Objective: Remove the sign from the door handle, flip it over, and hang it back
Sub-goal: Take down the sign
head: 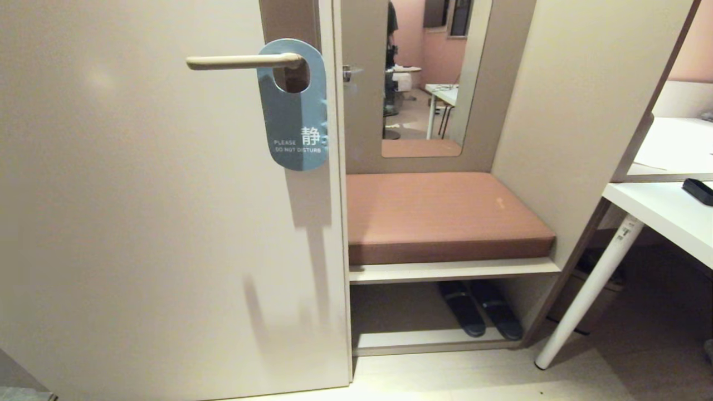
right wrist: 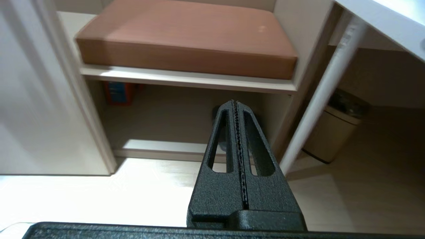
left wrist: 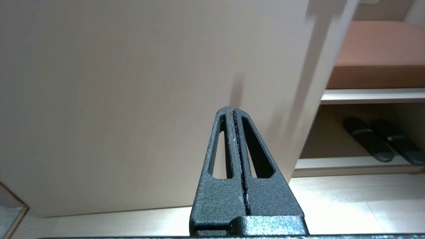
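Note:
The sign [head: 293, 120] hangs by its round hole on the door handle [head: 234, 62], blue side out, reading "PLEASE DO NOT DISTURB". The handle is a slim cream lever near the door's right edge, pointing left. Neither arm shows in the head view. My left gripper [left wrist: 232, 109] is shut and empty, low down and facing the lower part of the door [left wrist: 132, 83]. Shut and empty too, my right gripper [right wrist: 235, 102] points at the open shelf under the bench. The sign and handle appear in neither wrist view.
Right of the door is a niche with a brown cushioned bench [head: 440, 214], a mirror [head: 426, 78] above it and dark slippers [head: 479, 314] on the shelf below. A white table [head: 663, 214] with a slanted leg stands at the right, a bin [right wrist: 332, 132] beneath it.

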Controlling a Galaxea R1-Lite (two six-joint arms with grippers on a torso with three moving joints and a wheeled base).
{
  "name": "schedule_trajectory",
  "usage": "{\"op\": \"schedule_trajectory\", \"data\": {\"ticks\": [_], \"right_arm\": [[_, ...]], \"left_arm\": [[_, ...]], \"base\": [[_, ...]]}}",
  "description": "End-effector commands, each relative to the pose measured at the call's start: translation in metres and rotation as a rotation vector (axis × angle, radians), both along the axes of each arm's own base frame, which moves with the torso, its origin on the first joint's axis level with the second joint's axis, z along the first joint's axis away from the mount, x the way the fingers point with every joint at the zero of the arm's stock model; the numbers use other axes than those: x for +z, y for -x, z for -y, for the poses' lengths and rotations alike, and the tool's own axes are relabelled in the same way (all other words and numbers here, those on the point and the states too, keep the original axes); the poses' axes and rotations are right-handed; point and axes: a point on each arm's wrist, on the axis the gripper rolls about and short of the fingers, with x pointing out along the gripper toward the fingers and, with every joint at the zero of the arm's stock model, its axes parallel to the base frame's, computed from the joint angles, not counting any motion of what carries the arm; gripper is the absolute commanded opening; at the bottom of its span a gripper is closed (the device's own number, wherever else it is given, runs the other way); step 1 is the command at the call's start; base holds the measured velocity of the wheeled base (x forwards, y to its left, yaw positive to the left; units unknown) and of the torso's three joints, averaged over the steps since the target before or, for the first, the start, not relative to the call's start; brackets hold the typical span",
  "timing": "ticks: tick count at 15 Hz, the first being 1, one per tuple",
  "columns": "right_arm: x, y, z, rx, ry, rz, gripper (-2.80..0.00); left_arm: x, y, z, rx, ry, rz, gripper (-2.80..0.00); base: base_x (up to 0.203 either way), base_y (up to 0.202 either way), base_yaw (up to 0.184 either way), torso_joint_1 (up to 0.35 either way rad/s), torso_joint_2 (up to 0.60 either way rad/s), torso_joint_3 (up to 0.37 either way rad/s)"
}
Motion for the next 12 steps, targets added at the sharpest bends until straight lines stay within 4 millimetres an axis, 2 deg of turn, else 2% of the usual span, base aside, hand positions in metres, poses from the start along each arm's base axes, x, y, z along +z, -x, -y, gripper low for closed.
{"op": "schedule_trajectory", "data": {"ticks": [1,9,12], "right_arm": [[0.0,-0.0001,0.0,0.0,0.001,-0.001,-2.8],[0.0,-0.0001,0.0,0.0,0.001,-0.001,-2.8],[0.0,-0.0001,0.0,0.0,-0.001,-0.001,-2.8]], "left_arm": [[0.0,0.0,0.0,0.0,0.001,0.0,-2.8],[0.0,0.0,0.0,0.0,0.001,0.0,-2.8],[0.0,0.0,0.0,0.0,0.001,0.0,-2.8]], "base": [[0.0,0.15,-0.007,-0.002,0.0,0.007],[0.0,0.19,-0.002,0.002,0.0,0.002],[0.0,0.074,-0.001,0.0,0.0,0.002]]}}
